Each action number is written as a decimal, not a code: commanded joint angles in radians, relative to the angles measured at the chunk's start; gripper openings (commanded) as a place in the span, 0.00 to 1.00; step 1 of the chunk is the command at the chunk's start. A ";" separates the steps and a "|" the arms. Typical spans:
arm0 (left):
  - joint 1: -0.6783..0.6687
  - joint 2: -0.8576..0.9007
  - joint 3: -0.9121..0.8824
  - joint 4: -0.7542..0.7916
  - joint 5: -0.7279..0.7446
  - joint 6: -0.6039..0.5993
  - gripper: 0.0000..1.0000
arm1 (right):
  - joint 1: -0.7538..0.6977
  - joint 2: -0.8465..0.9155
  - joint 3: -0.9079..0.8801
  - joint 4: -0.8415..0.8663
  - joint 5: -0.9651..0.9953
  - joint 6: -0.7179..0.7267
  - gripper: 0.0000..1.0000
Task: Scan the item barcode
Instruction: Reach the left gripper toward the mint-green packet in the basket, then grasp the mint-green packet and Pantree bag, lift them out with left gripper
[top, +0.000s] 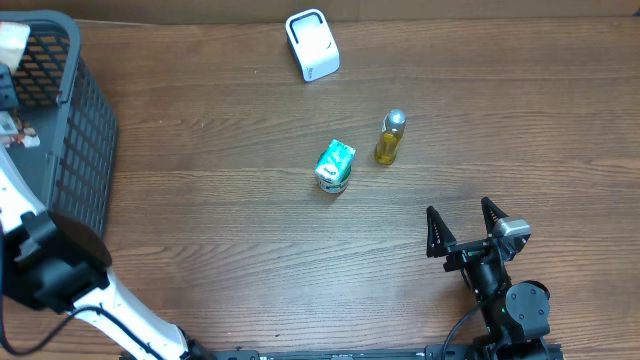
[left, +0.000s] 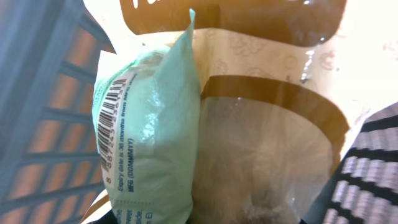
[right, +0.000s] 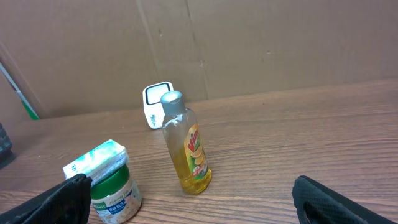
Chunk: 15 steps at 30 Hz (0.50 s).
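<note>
In the left wrist view a pale green packet (left: 149, 130) fills the middle, its barcode (left: 114, 118) facing the camera. Pressed against its right side is a tan and brown bag with a clear window (left: 267, 149). Both run down to the bottom edge where my left gripper's jaws are, and they hide the fingers. My left arm (top: 25, 215) reaches into the dark mesh basket (top: 85, 110). The white scanner (top: 312, 45) stands at the table's far edge. My right gripper (top: 465, 225) sits open and empty near the front right.
A green-lidded jar with a green packet lying on it (top: 335, 165) and a yellow oil bottle (top: 390, 137) stand mid-table, ahead of the right gripper. Basket mesh (left: 43, 124) shows left of the packet. A striped thing (left: 373, 168) lies at the right.
</note>
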 joint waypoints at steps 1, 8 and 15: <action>-0.026 -0.223 0.055 0.019 0.004 -0.079 0.04 | -0.002 -0.005 -0.010 0.006 0.008 0.003 1.00; -0.092 -0.456 0.055 -0.004 0.005 -0.184 0.04 | -0.002 -0.005 -0.010 0.006 0.008 0.003 1.00; -0.241 -0.552 0.055 -0.168 0.008 -0.338 0.05 | -0.002 -0.005 -0.010 0.006 0.008 0.003 1.00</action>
